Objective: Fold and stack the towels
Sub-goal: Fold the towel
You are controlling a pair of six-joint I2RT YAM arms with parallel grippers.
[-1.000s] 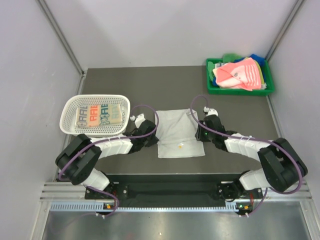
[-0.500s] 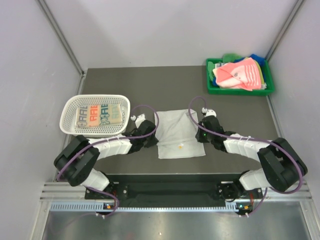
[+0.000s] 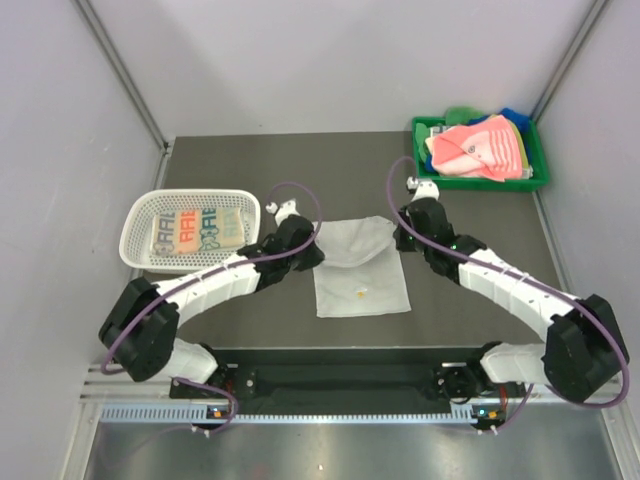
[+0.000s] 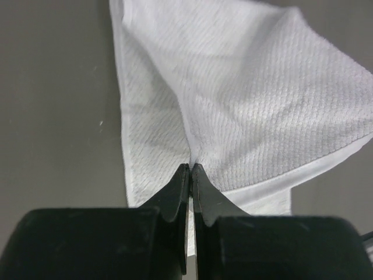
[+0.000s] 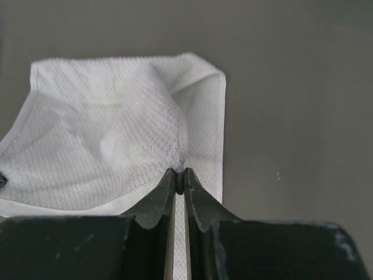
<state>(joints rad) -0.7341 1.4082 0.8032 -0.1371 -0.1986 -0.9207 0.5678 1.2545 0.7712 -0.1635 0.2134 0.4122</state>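
Towel (image 3: 360, 288), grey-white, lies mid-counter (image 3: 300, 170), near half flat, folded-over layer's near edge raised: left jaws clamp its near-left corner, right jaws its near-right. Lettered towels (image 3: 195, 230) lie in the white basket (image 3: 190, 195) at left; pink towel (image 3: 475, 148) tops the green tray (image 3: 480, 183) far right.

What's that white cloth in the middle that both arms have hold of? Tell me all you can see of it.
The white towel is a plain, soft cloth with a fine waffle-like weave and a smooth hemmed border; a tiny orange speck marks its near half. That half lies flat on the dark table. The folded-over layer's near edge is raised and sags between the left gripper and right gripper, each shut on one near corner.
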